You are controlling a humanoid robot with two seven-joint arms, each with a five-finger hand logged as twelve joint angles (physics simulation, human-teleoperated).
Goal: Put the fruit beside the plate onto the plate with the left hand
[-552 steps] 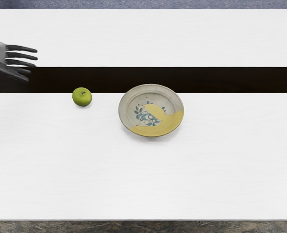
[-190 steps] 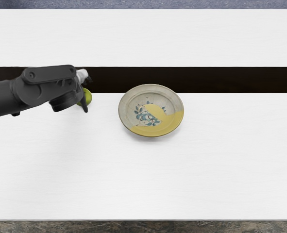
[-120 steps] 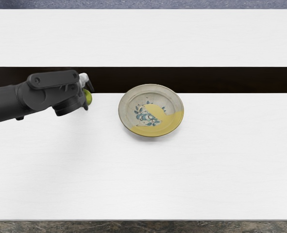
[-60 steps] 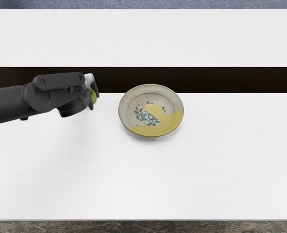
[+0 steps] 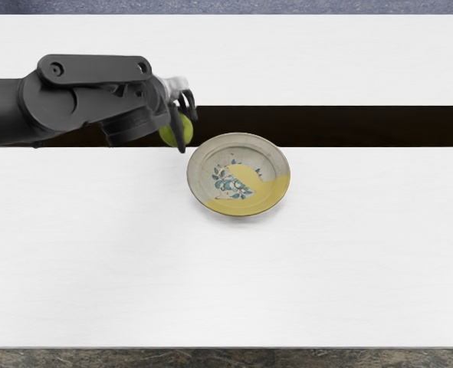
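A green apple hangs above the table, mostly hidden inside my left hand, whose dark fingers are shut on it. The hand sits just left of and slightly behind the plate's left rim. The plate is grey with a yellow patch and a blue flower pattern, lying flat near the table's middle with nothing on it. My left arm reaches in from the left edge. The right arm does not show.
A dark gap runs across the table behind the plate, between the near white surface and a far white surface. The table's front edge is at the bottom of the picture.
The left hand came in from the left, closed on the apple and lifted it. In the last half second it rose and moved right toward the plate.
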